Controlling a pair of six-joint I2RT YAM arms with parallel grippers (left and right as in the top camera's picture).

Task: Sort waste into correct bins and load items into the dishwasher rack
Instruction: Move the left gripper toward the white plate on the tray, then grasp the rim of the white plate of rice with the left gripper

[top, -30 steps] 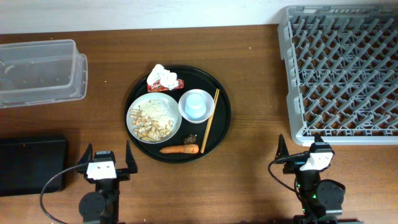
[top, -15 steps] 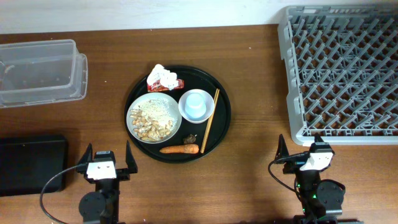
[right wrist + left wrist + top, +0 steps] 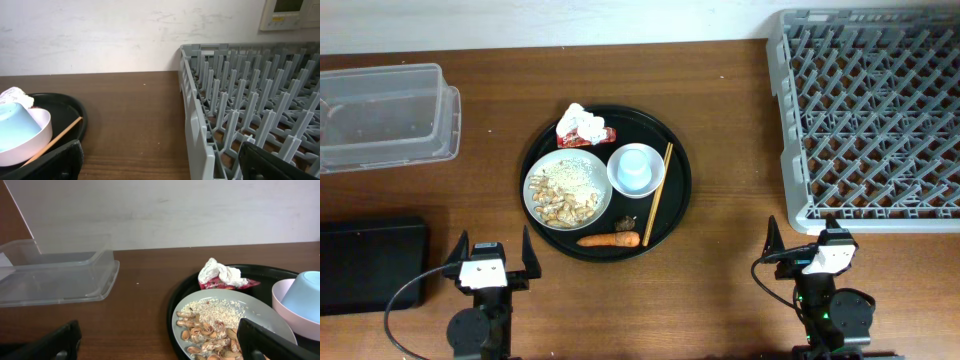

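The 2 arms rest at the near edge of the table (image 3: 730, 120). The left gripper (image 3: 493, 240) and the right gripper (image 3: 801, 232) have their fingers spread wide and hold nothing. On the round black tray (image 3: 677, 212) are the white plate (image 3: 533, 207) with food scraps (image 3: 565, 190), the carrot (image 3: 608, 240), the tissue (image 3: 582, 122) on the red wrapper (image 3: 609, 134), the blue cup (image 3: 637, 165) in its dish (image 3: 616, 181), and the chopsticks (image 3: 656, 196). The clear tub (image 3: 385, 115) and the black container (image 3: 370, 265) stand at the left, the grey rack (image 3: 870, 120) at the right.
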